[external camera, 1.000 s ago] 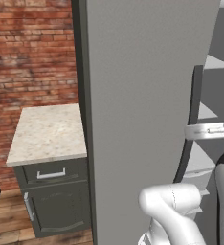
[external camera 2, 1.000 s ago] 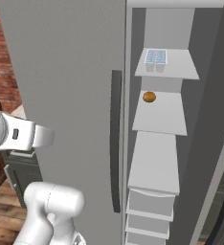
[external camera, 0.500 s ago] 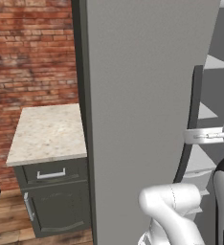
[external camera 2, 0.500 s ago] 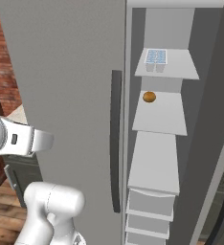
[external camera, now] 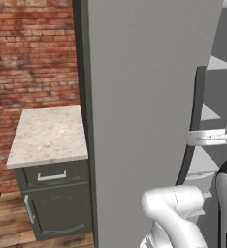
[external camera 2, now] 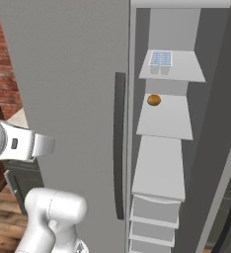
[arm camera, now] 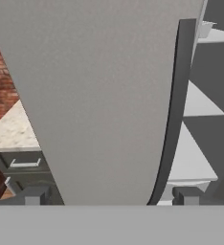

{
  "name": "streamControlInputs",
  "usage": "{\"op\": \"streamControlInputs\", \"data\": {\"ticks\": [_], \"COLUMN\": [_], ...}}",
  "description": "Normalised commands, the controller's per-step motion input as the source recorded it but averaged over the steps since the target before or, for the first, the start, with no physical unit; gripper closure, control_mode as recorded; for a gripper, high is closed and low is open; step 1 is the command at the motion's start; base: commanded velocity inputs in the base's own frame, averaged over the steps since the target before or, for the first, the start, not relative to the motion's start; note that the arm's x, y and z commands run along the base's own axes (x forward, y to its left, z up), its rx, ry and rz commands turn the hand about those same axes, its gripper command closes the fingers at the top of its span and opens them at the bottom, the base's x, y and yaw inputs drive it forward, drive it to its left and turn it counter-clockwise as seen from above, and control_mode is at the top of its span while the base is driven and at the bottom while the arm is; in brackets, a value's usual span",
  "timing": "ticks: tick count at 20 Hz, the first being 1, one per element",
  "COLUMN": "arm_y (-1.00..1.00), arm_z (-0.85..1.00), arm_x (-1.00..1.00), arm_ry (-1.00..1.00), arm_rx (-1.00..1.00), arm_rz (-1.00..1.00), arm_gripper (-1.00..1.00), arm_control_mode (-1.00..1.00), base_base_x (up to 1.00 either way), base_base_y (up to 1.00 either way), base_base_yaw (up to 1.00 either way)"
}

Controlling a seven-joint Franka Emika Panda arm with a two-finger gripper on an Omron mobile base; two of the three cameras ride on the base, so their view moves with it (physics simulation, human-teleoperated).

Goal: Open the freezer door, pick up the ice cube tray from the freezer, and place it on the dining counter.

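So the freezer door (external camera 2: 73,99) is swung open and the ice cube tray (external camera 2: 160,59) sits on the top shelf (external camera 2: 179,69) inside. Tool (arm camera: 106,195) is spread wide, holding nothing, facing the door's handle (arm camera: 173,110). Next I'd say it needs to swing around the door and reach up for the tray.

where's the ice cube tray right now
In the right base view the ice cube tray sits on the top shelf of the open freezer, one shelf above a small brown item.

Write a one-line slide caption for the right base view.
Freezer compartment open: ice cube tray on the top shelf, a small brown item one shelf below.
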Motion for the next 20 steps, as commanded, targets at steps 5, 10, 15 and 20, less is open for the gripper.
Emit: {"op": "streamControlInputs", "data": {"ticks": [5,10,15,20], "arm_y": [0.0,0.0,0.0,0.0], "arm_z": [0.0,0.0,0.0,0.0], "arm_x": [0.0,0.0,0.0,0.0], "arm_ry": [0.0,0.0,0.0,0.0], "arm_rx": [0.0,0.0,0.0,0.0], "arm_rz": [0.0,0.0,0.0,0.0], "arm_gripper": [-1.0,-1.0,-1.0,-1.0], "arm_control_mode": [1.0,1.0,1.0,1.0], "base_base_x": [0.0,0.0,0.0,0.0], "base_base_y": [-0.31,-0.38,-0.32,-0.18], "base_base_yaw": [-0.01,-0.15,-0.27,-0.29]}}
